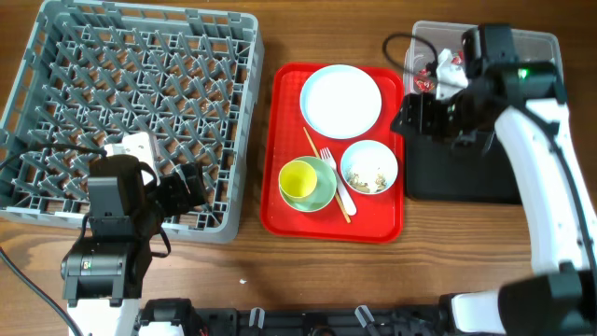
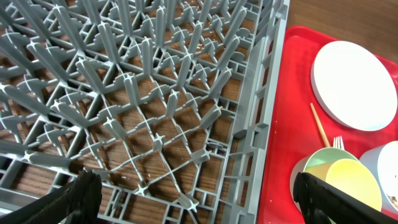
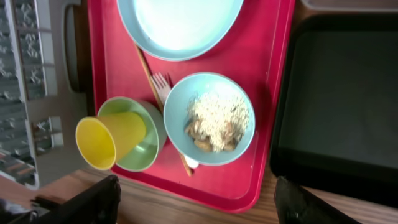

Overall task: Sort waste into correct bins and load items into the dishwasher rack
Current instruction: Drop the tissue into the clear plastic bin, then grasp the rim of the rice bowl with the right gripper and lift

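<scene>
The grey dishwasher rack (image 1: pixel 244 121) stands at the left and holds nothing. It fills most of the left wrist view (image 2: pixel 155 93). On the red serving tray (image 1: pixel 289 121) are the white plate (image 1: pixel 340 99), the yellow cup (image 1: pixel 298 180) in the green bowl (image 1: pixel 325 191), the blue bowl (image 1: pixel 392 163) with crumbs (image 1: pixel 369 173), the fork (image 1: pixel 328 159) and the chopsticks (image 1: pixel 312 145). The red wrapper (image 1: pixel 427 79) and white scrap (image 1: pixel 451 65) lie in the clear tub (image 1: pixel 536 42). My left gripper (image 1: pixel 191 187) is open over the rack's front right. My right gripper (image 1: pixel 415 117) is open and empty above the black tray (image 1: pixel 457 177).
The right wrist view shows the crumbs (image 3: pixel 217 118) in the blue bowl (image 3: pixel 177 106), the cup (image 3: pixel 109 140), the plate (image 3: pixel 180 25) and the black tray (image 3: pixel 348 106), which holds nothing. A tiny white speck (image 1: pixel 242 280) lies on the wooden table in front of the rack.
</scene>
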Action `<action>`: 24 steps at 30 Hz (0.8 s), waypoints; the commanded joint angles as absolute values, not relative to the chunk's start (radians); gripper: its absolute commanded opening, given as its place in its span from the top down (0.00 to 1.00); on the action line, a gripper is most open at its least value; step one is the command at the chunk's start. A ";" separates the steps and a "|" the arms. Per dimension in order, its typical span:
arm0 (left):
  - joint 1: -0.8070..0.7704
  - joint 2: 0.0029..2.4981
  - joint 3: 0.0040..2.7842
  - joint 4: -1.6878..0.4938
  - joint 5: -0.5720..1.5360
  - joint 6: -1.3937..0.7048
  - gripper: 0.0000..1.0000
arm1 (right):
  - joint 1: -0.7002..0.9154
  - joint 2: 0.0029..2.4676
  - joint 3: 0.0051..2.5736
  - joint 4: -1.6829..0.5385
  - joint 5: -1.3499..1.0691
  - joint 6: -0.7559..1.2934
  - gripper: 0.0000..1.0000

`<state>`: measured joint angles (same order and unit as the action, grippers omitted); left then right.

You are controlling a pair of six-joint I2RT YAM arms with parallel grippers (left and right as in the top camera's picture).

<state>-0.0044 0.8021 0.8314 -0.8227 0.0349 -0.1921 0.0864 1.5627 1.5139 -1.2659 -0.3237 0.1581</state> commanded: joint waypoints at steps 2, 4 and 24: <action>-0.004 0.802 0.847 -0.821 0.033 -0.190 0.00 | 0.223 1.498 1.385 -1.174 -0.213 0.294 0.20; -0.004 0.802 0.847 -0.821 0.033 -0.190 0.00 | 0.283 1.508 1.354 -1.125 -0.156 0.359 0.20; -0.004 0.802 0.847 -0.825 0.033 -0.190 0.00 | 0.475 1.920 1.303 -0.852 -0.041 0.759 0.32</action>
